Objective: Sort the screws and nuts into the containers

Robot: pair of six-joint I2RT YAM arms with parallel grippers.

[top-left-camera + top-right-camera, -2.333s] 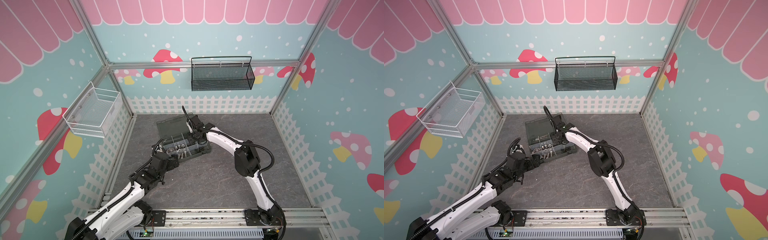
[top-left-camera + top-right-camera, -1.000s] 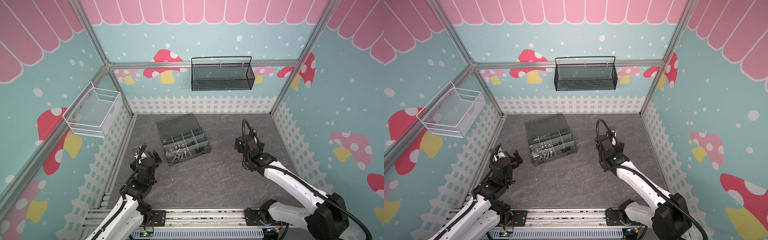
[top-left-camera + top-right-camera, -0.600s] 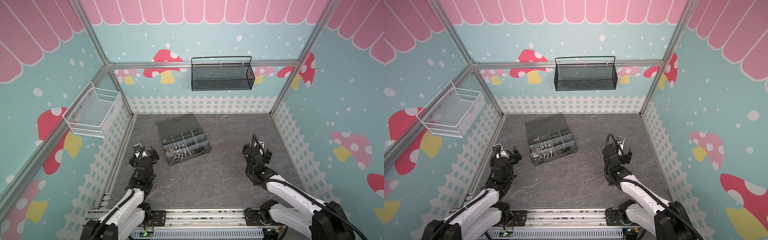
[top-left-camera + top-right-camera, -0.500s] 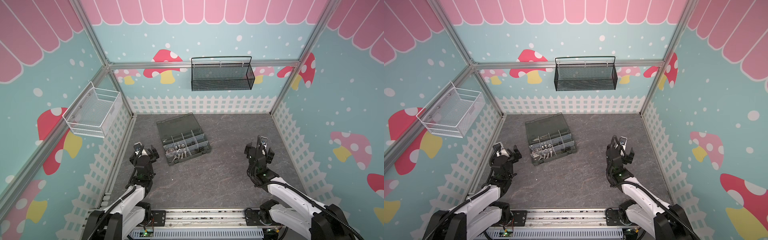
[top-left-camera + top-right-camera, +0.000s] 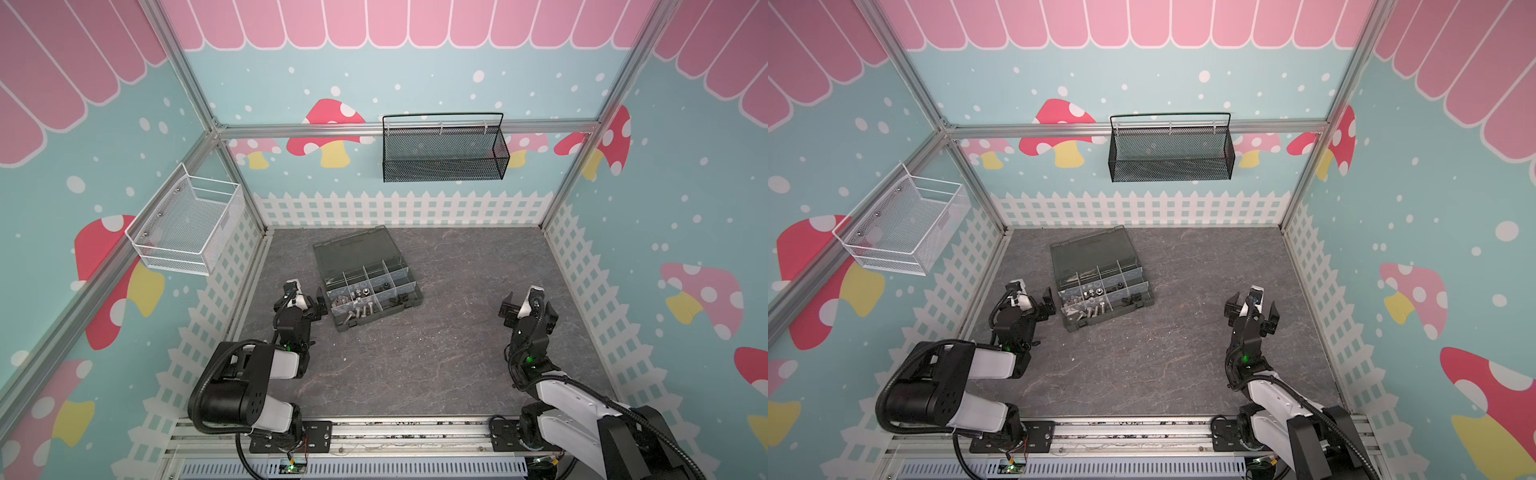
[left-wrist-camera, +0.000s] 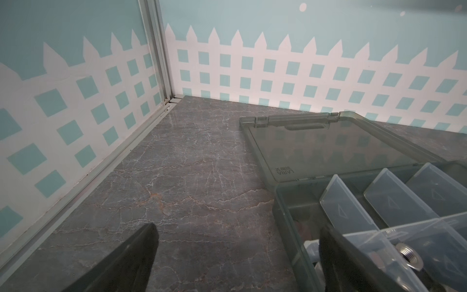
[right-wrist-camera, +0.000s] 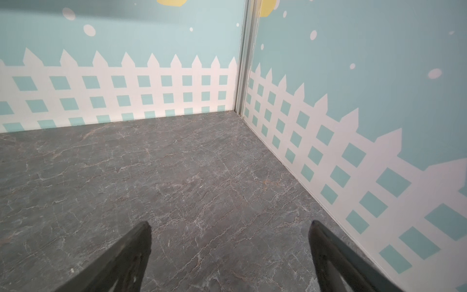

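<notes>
The left gripper [image 5: 304,300] [image 5: 1034,302] hangs low with its jaws spread wide and nothing between them; in the left wrist view [image 6: 238,230] one black finger [image 6: 336,255] overlaps the near corner wall of the organizer box [image 5: 1111,315], which stands directly in front of that finger, while the other finger sits over bare grey marbled floor [image 6: 192,177]. In both top views this gripper lies at 9 o'clock from the box, just beside it.

The clear dividers [image 6: 341,202] split the box into compartments [image 5: 365,291]. Silver hex-head screws [image 5: 357,313] lie in the near-left one, silver nuts [image 5: 360,293] in the one just behind it at 12 o'clock, and a black nut [image 5: 386,286] in a cell at 2 o'clock from the screws. The smoky lid [image 5: 353,251] lies flat open at 12 o'clock from the compartments.

The right gripper [image 5: 528,309] [image 5: 1252,311] [image 7: 230,224] is also spread wide and empty, well apart from the box at 3 to 4 o'clock, with bare floor between them and the fence-print wall [image 7: 353,156] close by its outer finger.

A white wire basket [image 5: 187,226] hangs on the side wall at 10 o'clock from the box, a black mesh basket [image 5: 442,158] on the back wall at 12 to 1 o'clock
</notes>
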